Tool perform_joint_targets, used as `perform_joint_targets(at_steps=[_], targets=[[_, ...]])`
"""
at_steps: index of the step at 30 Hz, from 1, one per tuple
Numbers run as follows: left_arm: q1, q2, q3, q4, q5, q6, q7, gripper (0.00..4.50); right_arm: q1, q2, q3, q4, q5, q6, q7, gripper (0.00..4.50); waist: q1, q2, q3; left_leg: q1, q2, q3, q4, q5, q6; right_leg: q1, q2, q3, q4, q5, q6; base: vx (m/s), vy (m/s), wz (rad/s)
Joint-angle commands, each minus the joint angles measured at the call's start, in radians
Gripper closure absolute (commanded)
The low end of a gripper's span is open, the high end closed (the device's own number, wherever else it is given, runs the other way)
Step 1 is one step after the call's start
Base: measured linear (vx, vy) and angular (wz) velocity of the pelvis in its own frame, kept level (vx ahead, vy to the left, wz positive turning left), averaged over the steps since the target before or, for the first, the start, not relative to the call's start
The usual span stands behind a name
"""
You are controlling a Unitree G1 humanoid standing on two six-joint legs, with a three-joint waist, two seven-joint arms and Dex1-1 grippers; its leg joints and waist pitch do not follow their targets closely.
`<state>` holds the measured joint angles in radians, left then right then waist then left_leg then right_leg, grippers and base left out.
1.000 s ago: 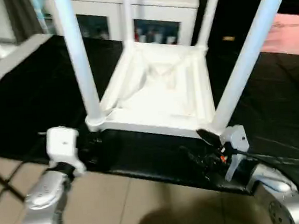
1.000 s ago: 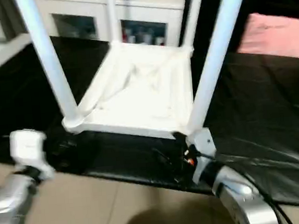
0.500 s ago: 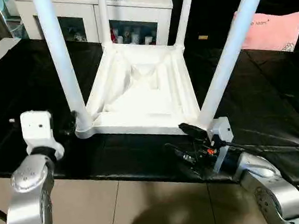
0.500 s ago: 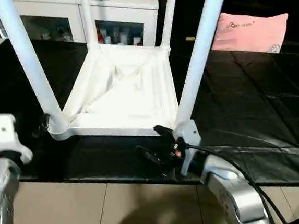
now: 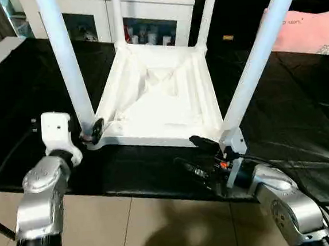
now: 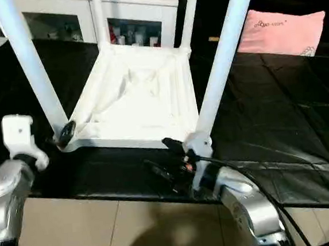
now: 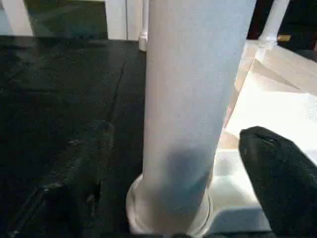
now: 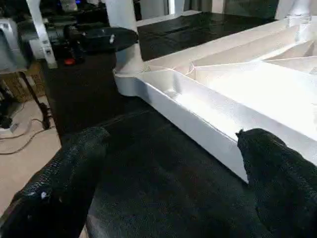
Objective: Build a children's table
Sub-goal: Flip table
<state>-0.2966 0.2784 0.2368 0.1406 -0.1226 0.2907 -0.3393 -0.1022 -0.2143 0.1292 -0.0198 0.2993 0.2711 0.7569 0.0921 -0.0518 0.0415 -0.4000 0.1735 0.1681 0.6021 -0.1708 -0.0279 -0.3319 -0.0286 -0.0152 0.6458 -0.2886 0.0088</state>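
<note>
Nearest, left gripper at the base of the near-left leg, one black finger beside the leg's foot on the tabletop side, the other finger hard to make out; fingers spread around the leg's base, contact not certain. Right gripper low over the black-covered bench, fingers spread wide apart, holding nothing, just short of the tabletop's near edge and beside the near-right leg. Just beyond both grippers, white tabletop lying upside down on the bench, ribbed underside up, near-left corner socket with its leg seated upright in it. Farther from the grippers, two more legs rising from the far corners. Beyond the tabletop, white cabinet with glass doors; off past the right gripper's side, pink pillow on the black cover.
</note>
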Motion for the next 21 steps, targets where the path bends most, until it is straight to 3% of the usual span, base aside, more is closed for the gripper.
perform_joint_targets(at_steps=[1, 5, 21], targets=[[-0.036, 0.006, -0.006, 0.049, 0.004, 0.002, 0.013, 0.27, -0.019, 0.001, 0.005, 0.013, -0.013, -0.013, -0.01, 0.0, -0.002, 0.019, -0.051, 0.045, 0.066, -0.032, -0.078, -0.163, -0.005, 0.002, -0.106, 0.037, -0.073, 0.179, -0.167, 0.0, 0.0, 0.0], [-0.091, 0.0, 0.006, 0.122, -0.014, 0.0, 0.036, 0.45, -0.035, -0.001, 0.029, 0.039, -0.027, -0.04, 0.005, 0.0, -0.003, 0.019, -0.048, 0.041, 0.071, -0.035, -0.085, -0.193, -0.029, 0.005, -0.112, 0.037, -0.074, 0.148, -0.178, 0.0, 0.0, 0.0], [-0.089, -0.054, 0.006, 0.131, -0.079, 0.05, 0.032, 1.61, -0.035, 0.005, 0.044, 0.052, -0.019, -0.067, 0.032, 0.0, 0.0, 0.014, -0.045, 0.04, 0.072, -0.031, -0.086, -0.202, -0.016, 0.003, -0.114, 0.039, -0.079, 0.126, -0.193, 0.0, 0.0, 0.0]])
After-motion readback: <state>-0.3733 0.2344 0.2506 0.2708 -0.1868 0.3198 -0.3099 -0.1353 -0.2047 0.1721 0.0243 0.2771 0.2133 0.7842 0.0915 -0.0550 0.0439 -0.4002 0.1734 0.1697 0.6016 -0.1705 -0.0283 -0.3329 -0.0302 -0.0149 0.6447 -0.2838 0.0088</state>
